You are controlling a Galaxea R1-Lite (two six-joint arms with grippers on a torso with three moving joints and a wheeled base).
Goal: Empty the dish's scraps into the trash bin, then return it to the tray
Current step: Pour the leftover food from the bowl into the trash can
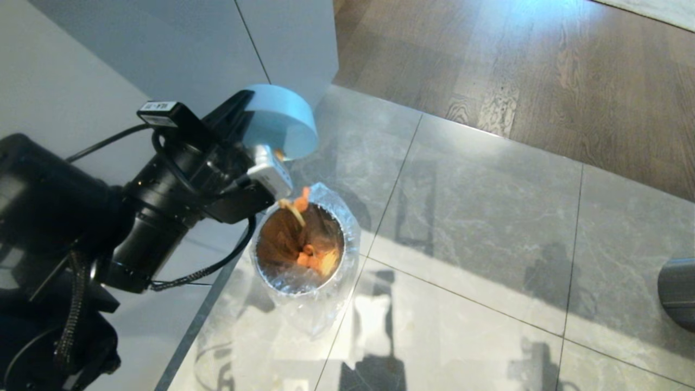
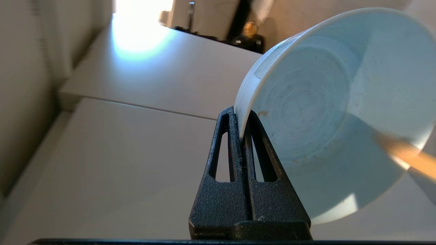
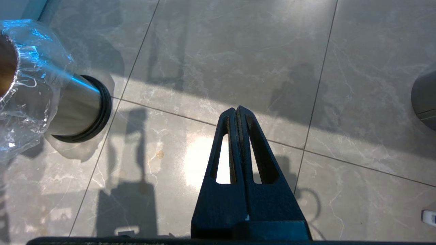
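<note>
Item: emptying step, in progress. Landmark: the trash bin (image 1: 300,250), a small round bin lined with crinkled clear plastic, coppery-brown inside, standing on the grey tiled floor (image 1: 478,228). Bowl (image 1: 282,120): pale blue, held above the bin and a little beyond its far rim, tipped steeply so its mouth faces down and toward the bin. Left gripper (image 2: 242,117): jaws closed tight on the bowl's rim, one finger inside the wall and one outside, nothing else held. Scraps (image 1: 312,259): several orange pieces lie at the bottom of the bin; a pale stick and an orange slice appear in mid-fall between bowl and bin rim; the left wrist view shows one orange piece at the bowl's lip and the rest of the inside bare but for faint smears. Right gripper (image 3: 237,114): jaws together, holding nothing, hanging over the floor well to the side of the bin, idle. A second, dark grey bin (image 1: 678,293) stands well apart from the lined bin. Tray: not in view. Judgement: the pour is nearly done. The next move calls for keeping the tilt until the last piece drops, then righting the bowl without loosening the rim grip, and carrying it back to the tray, which must first be brought into view.
</note>
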